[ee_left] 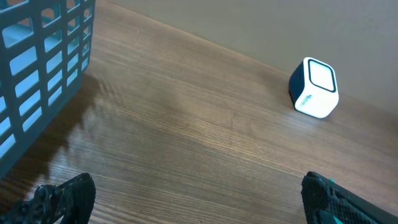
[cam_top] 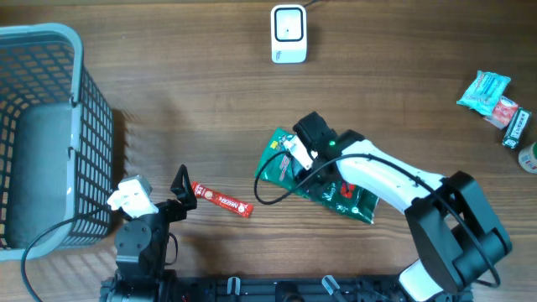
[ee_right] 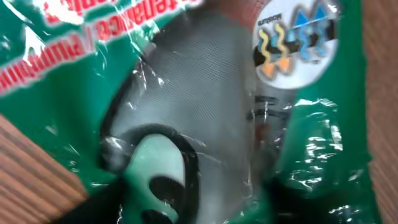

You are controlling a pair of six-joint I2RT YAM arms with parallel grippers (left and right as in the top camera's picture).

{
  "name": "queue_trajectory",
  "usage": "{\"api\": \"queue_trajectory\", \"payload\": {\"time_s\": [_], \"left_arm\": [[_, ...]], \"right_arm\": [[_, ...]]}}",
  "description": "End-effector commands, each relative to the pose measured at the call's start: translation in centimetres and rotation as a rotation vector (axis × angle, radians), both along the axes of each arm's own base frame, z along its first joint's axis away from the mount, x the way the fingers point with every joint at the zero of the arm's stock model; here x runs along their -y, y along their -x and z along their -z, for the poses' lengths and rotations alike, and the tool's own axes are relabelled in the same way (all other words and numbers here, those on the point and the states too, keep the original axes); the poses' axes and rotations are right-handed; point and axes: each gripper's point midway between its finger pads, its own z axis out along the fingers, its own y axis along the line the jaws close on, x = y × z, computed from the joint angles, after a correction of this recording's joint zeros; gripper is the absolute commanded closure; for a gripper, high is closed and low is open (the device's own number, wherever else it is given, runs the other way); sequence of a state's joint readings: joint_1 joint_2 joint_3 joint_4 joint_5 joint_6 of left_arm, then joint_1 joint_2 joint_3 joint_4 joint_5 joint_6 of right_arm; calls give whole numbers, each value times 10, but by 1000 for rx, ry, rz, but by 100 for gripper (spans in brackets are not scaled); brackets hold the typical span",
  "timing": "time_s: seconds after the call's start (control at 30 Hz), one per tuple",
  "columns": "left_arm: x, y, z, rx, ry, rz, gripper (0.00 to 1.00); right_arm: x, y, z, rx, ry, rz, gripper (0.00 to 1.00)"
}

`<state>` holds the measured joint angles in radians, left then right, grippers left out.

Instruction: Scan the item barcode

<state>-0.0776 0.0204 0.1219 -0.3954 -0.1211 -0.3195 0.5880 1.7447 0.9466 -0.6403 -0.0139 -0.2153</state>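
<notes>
your right gripper (cam_top: 295, 153) sits over the green packet (cam_top: 351, 202) mid-tabletop (cam_top: 210, 101); it is partly open, but you cannot tell whether it is closing. your left gripper (cam_top: 185, 191), near left, gapes wide and empty.

Warm brown wood grain, finely streaked, across the worktop (cam_top: 193, 84). Grey-blue plastic in an open grid of slots on the basket (cam_top: 92, 109). White on the barcode scanner (cam_top: 288, 33), with a dark navy side and a pale square face. Glossy green on the packet (cam_top: 270, 159), printed with white and red lettering, plus a grey fine-mesh patch under clear film and a round white badge with orange and blue wavy lines. Red with white lettering on the slim stick packet (cam_top: 221, 200). Turquoise on the far pouch (cam_top: 484, 91); red and white on the small sachet (cam_top: 505, 111) beside it. Matte black on the left tool (ee_left: 199, 208). White shell over black on the right arm (cam_top: 377, 172).
</notes>
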Motion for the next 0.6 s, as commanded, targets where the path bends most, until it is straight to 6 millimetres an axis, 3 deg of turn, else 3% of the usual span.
{"api": "queue_trajectory", "payload": {"time_s": [0.0, 0.03, 0.07, 0.17, 0.27, 0.4, 0.47, 0.57], "left_arm": [[2, 0, 0, 5, 2, 13, 0], [2, 0, 0, 6, 2, 13, 0], [2, 0, 0, 6, 2, 13, 0], [2, 0, 0, 5, 2, 13, 0], [2, 0, 0, 5, 2, 13, 0], [2, 0, 0, 6, 2, 13, 0], [2, 0, 0, 6, 2, 13, 0], [2, 0, 0, 6, 2, 13, 0]], "right_arm": [[20, 11, 21, -31, 85, 29, 76], [21, 7, 19, -15, 96, 68, 89], [21, 4, 17, -9, 96, 89, 94], [4, -5, 0, -30, 31, 186, 96], [-29, -4, -43, -154, -102, 284, 96], [-74, 12, -111, -378, -327, 298, 96], [-90, 27, -135, -525, -411, 389, 96], [-96, 49, -149, -736, -403, 620, 96]]}}
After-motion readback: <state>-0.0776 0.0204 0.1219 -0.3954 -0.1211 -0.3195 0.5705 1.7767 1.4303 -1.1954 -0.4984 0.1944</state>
